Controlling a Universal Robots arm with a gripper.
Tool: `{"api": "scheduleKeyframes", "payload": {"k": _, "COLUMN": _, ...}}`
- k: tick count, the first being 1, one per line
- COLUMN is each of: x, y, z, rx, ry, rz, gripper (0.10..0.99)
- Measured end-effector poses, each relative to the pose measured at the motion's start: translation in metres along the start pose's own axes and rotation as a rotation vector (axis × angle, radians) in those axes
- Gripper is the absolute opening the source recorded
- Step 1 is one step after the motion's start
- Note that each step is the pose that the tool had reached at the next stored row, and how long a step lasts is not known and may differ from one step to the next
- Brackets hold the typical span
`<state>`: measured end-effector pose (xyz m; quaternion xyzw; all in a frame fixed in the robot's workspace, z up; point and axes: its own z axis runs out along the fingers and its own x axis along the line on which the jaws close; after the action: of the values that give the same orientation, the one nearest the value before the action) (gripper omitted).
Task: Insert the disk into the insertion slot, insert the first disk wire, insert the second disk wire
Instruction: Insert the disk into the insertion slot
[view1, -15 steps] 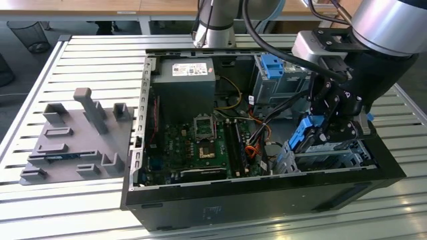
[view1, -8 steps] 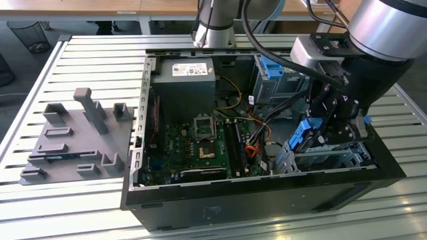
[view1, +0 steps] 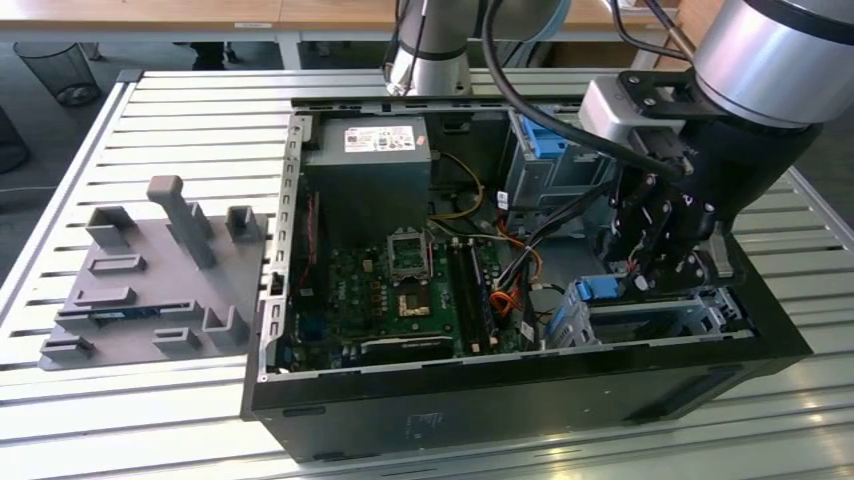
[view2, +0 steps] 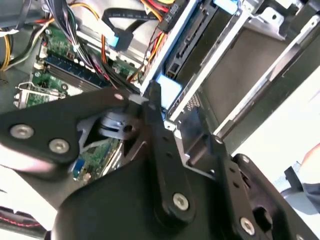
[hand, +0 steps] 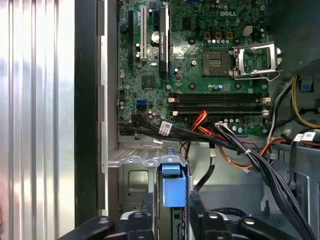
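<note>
At the insertion slot, jaws tight around the disk

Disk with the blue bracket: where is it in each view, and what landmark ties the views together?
Exterior view: disk at the slot, under the gripper, exterior view's right.
Second wrist view: disk beside the gripper.
First wrist view: disk between gripper and motherboard.
Shared landmark: green motherboard.
</note>
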<state>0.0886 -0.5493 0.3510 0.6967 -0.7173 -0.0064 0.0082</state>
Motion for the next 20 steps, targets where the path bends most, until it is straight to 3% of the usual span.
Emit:
{"api": "scheduleKeyframes", "payload": {"k": 9, "x": 0.0000, "y": -0.0001, "z": 0.0047, "rx": 0.000, "ry": 0.0000, "rz": 0.000, "gripper": 0.106}}
{"api": "scheduleKeyframes", "payload": {"k": 20, "x": 0.0000, "y": -0.0002, "z": 0.0094, "rx": 0.000, "ry": 0.0001, "rz": 0.000, "gripper": 0.106}}
